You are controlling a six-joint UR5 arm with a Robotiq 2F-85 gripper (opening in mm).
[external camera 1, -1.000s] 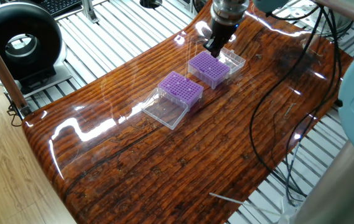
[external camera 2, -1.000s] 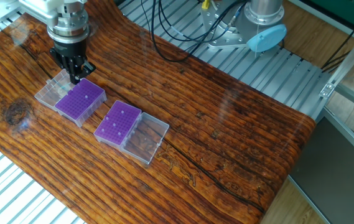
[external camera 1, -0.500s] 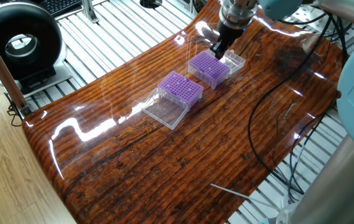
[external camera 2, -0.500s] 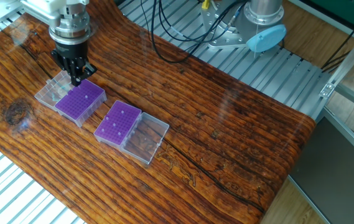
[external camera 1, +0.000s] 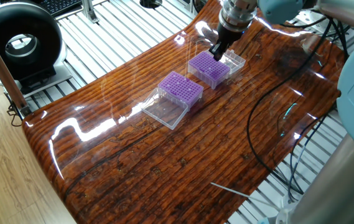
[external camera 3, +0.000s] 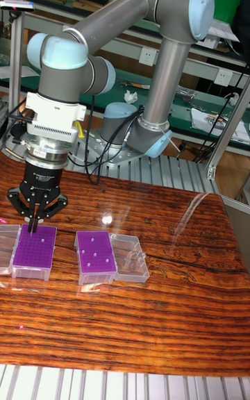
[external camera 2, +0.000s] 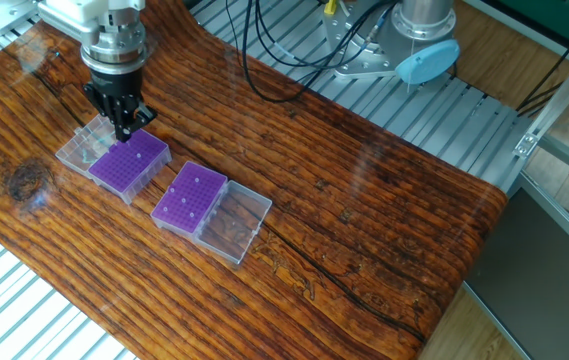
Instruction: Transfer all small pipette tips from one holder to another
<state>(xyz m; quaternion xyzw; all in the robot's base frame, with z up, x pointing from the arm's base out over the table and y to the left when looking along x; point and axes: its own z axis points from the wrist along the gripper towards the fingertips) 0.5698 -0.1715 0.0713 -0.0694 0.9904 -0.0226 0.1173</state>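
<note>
Glossy wooden table point(external camera 1: 164, 162), slatted metal benches around, end effector point(external camera 2: 123, 128) narrow over purple rack point(external camera 2: 129, 163)

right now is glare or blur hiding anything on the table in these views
One fixed view: white glare streaks on the glossy table, and the clear lid is faint. The other fixed view: little glare, racks sharp, pale dots show on the near rack. Tall fixed view: one small bright spot behind the racks; gripper sharp.

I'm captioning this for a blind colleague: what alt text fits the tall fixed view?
A UR5 arm's tool hangs just above a purple tip rack on a wooden table. Beside it sits a second purple rack holding a few pale tips, its clear lid open.
</note>
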